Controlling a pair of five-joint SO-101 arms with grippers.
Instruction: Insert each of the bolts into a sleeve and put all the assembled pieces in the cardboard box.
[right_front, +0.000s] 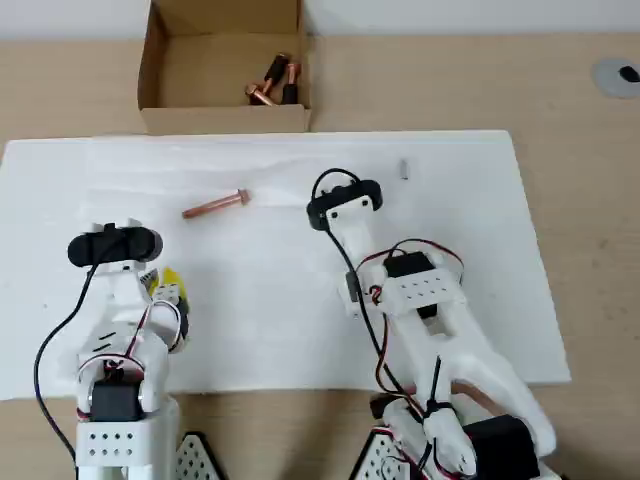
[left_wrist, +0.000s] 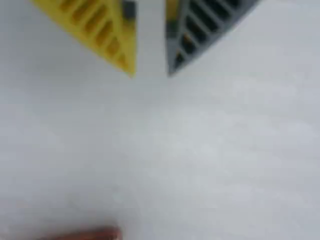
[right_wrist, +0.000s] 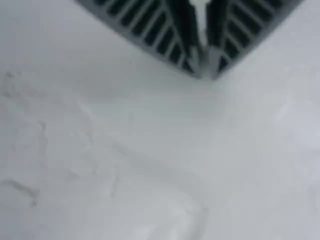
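Observation:
A bare copper bolt (right_front: 215, 205) lies on the white mat (right_front: 260, 300), left of centre. Its blurred end (left_wrist: 92, 234) shows in the left wrist view, well away from the fingertips. My left gripper (left_wrist: 151, 74) hangs over bare mat, with its yellow finger (left_wrist: 107, 37) and grey finger a little apart and nothing between them. My right gripper (right_wrist: 202, 72) is shut and empty above the mat. The cardboard box (right_front: 155, 70) at the back holds assembled bolt-and-sleeve pieces (right_front: 272, 85). A small grey piece (right_front: 405, 168) lies far right on the mat.
The left arm (right_front: 115, 300) stands folded at the mat's near left, and the right arm (right_front: 400, 290) stretches over the middle. Bare wooden table (right_front: 580, 200) surrounds the mat. A grey round fitting (right_front: 615, 75) sits at the far right.

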